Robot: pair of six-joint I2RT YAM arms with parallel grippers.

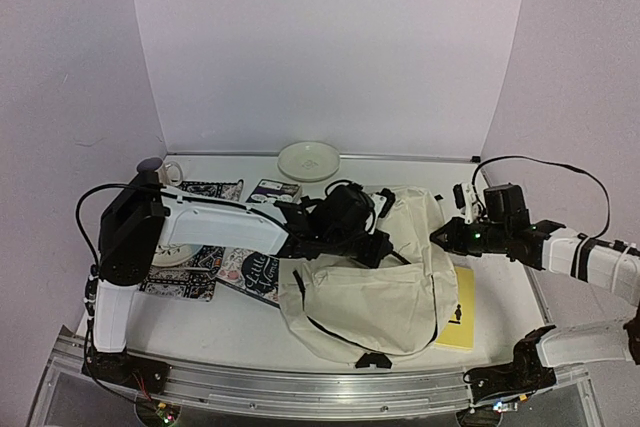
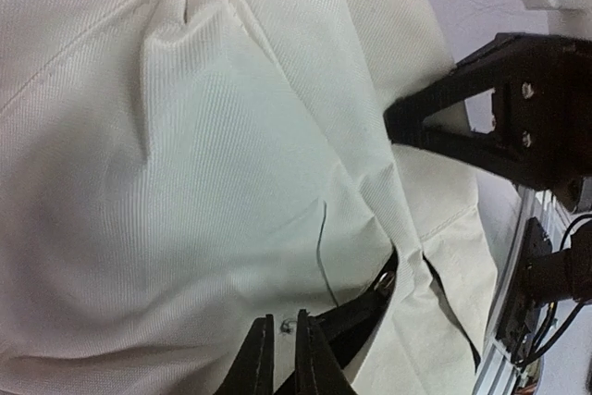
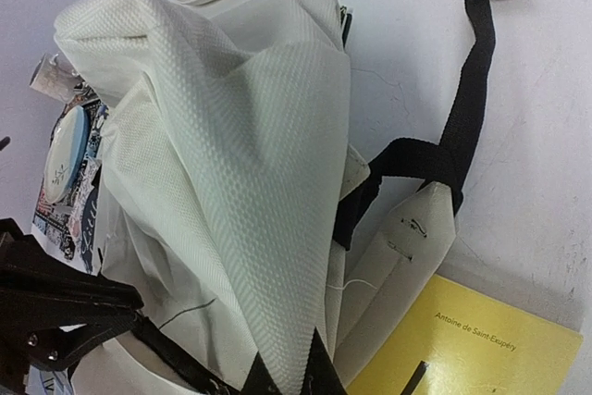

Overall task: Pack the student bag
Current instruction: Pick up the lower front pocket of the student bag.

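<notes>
Jaws, right gripper (image 3: 287, 378): clenched on a fold of the cream soft-fabric student bag (image 1: 360, 302); the cloth stands in a peak above the fingertips.

Jaws, left gripper (image 2: 287, 349): nearly together, 1 thin slit between them. Cannot tell whether they pinch anything. A small metal zipper pull (image 2: 382, 277) on the dark zipper line lies just beside the tips, on the side toward the right arm.

Position: the student bag lies mid-table between the 2 arms, beneath both grippers. The right gripper is at its far-right edge and the left gripper over its middle, so the left is nearer the zipper. The bag's right edge overlaps a thin yellow paperback book (image 1: 460, 322).

Orientation (judged): long axis runs far-right to near-left, with the black webbing strap (image 3: 472, 90) at the far end and the black buckle (image 1: 372, 359) at the near edge. The coming move likely turns on the pull's offset from the left tips.
</notes>
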